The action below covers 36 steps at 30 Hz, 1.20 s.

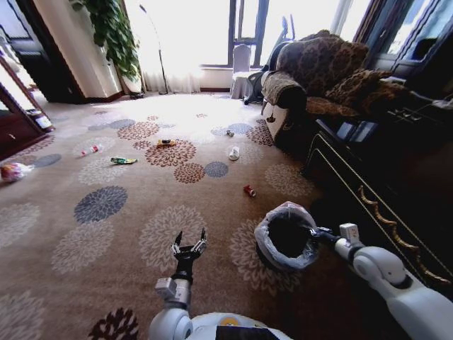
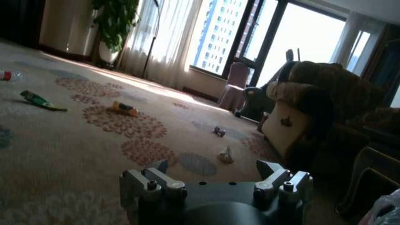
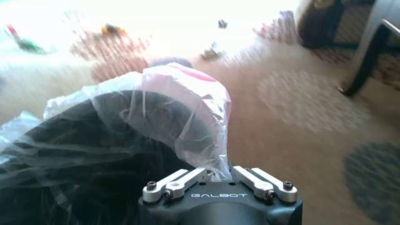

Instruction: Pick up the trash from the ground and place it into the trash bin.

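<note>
The trash bin (image 1: pixel 263 239), a small dark bin with a whitish bag over its rim, is held up off the carpet at my right. My right gripper (image 1: pixel 316 234) is shut on its bagged rim (image 3: pixel 187 122); the fingers (image 3: pixel 253 178) pinch the plastic. My left gripper (image 1: pixel 190 248) hovers open and empty over the carpet, left of the bin; its fingers (image 2: pixel 145 182) spread wide. Trash lies farther off: a red can (image 1: pixel 249 190), a white bottle (image 1: pixel 233 153), a yellow-orange wrapper (image 1: pixel 166 143), a green wrapper (image 1: pixel 123 161) and a red-capped bottle (image 1: pixel 90 150).
A dark cabinet (image 1: pixel 382 177) runs along the right, with a patterned sofa (image 1: pixel 318 71) behind it. A chair (image 1: pixel 242 64) and a potted plant (image 1: pixel 113 28) stand by the windows. A pinkish bag (image 1: pixel 13 171) lies at the far left.
</note>
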### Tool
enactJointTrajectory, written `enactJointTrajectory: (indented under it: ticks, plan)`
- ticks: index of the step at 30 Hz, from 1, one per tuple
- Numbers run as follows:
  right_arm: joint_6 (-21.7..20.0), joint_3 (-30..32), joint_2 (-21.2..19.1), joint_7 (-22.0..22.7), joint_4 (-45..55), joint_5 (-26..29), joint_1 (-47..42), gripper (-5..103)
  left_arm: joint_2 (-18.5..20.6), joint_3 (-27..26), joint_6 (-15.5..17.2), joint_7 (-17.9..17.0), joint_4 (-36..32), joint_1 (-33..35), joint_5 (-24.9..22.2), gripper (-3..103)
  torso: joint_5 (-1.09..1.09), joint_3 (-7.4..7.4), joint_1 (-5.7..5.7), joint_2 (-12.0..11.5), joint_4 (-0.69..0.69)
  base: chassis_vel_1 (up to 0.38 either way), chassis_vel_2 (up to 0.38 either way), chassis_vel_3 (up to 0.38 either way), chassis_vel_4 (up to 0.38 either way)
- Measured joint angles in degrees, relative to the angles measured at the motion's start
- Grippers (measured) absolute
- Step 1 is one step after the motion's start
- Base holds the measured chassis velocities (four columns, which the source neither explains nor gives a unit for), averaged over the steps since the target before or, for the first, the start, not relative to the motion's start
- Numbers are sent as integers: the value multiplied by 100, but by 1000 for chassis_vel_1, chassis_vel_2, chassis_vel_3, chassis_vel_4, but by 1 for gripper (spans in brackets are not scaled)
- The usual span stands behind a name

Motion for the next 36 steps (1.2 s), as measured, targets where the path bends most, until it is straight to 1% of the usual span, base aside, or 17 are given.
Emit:
enactJointTrajectory:
  ticks: [1,2,3,4,5,7,8,10,11,12,13,15,19,20,25,29,36]
  plan:
    - [0,0,0,0,0,0,0,0,0,0,0,0,0,0,0,93,0,0,0,0,0,0,0,0,0]
    - [188,15,210,0,129,43,13,0,10,-29,0,21,-44,23,0,93,-1,0,0,0,1,0,0,0,0]
    - [442,21,423,-3,197,43,15,0,15,-58,0,44,-67,37,0,93,-4,-1,0,0,2,0,0,0,0]
    - [773,21,670,-5,241,-43,12,0,24,-104,0,64,-79,47,5,93,-1,-1,0,0,1,0,0,0,0]
    - [773,21,670,-5,241,-43,12,0,24,-104,0,64,-79,47,5,93,-1,-1,0,0,1,0,0,0,0]
    - [1069,71,1131,0,359,-198,-3,0,29,-227,-2,119,-84,62,38,93,-2,-1,0,0,-1,0,0,0,0]
    - [1069,71,1131,0,359,-198,-3,0,29,-227,-2,119,-84,62,38,93,-2,-1,0,0,-1,0,0,0,0]
    - [1327,84,1439,-5,407,-427,-74,0,45,-361,-16,162,-85,67,46,93,0,-1,0,0,0,0,0,0,0]
    - [1430,90,1519,-5,408,-546,-108,0,55,-408,-24,174,-85,66,36,93,0,-1,-1,0,0,0,0,0,0]
    - [1430,90,1519,-5,408,-546,-108,0,55,-408,-24,174,-85,66,36,93,0,-1,-1,0,0,0,0,0,0]
    - [1566,106,1625,-2,410,-721,-160,0,72,-486,-42,190,-78,55,13,93,-2,-1,-1,0,0,0,0,0,0]
    - [1665,115,1769,-2,425,-893,-229,0,81,-592,-60,208,-24,22,-2,93,-2,-1,-1,0,-2,0,0,0,0]
    - [1793,99,1886,-1,453,-1047,-254,0,73,-675,-75,213,24,-14,-19,93,0,-1,-1,0,-1,0,0,0,0]
    - [1885,70,1927,-1,474,-1072,-246,0,59,-705,-90,216,63,-29,-19,93,-3,-1,-1,0,-1,0,0,0,0]
    - [2127,-43,1986,-4,481,-1078,-123,0,-12,-683,-190,284,209,-10,135,93,-1,-1,-1,0,1,0,0,0,0]
    - [2557,-112,1986,-5,327,-1115,-42,0,-131,-529,-279,292,274,44,335,93,0,-1,-1,0,0,0,0,0,0]
    - [2729,-157,1951,-7,187,-1093,67,0,-203,-402,-304,290,396,104,529,93,0,-1,-2,1,-1,-39,26,30,-40]
